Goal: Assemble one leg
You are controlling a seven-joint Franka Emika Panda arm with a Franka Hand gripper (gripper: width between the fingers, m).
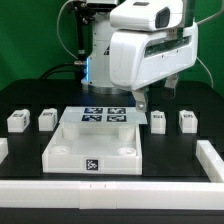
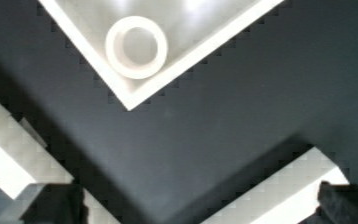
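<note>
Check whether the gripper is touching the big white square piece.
Apart. In the wrist view, bare black table separates the open gripper from the corner of the square piece.

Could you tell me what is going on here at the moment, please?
A Franka arm is putting furniture together, but nothing has been picked up yet. Its gripper hangs open and empty above the black table. The wrist view shows a round corner socket of the large white square piece. The legs stand loose, two at the exterior view's left and two at its right, with the marker board between.
</note>
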